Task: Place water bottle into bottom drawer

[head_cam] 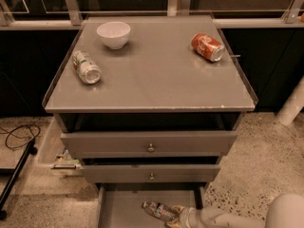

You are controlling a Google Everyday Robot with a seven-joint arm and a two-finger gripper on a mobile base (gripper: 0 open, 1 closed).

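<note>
The water bottle (158,211), clear with a coloured label band, lies inside the open bottom drawer (118,208) of the grey cabinet, at the frame's lower edge. My gripper (175,214) is at the bottle's right end, low in the drawer, with the pale arm (223,217) running off to the lower right. The bottle's cap end points left, away from the gripper.
On the cabinet top (152,80) lie a green-white can (86,67) on its side at left, a white bowl (113,34) at the back left, and an orange-red soda can (207,47) at right. Two upper drawers with knobs (151,147) are slightly open. A cable (16,137) lies on the floor at left.
</note>
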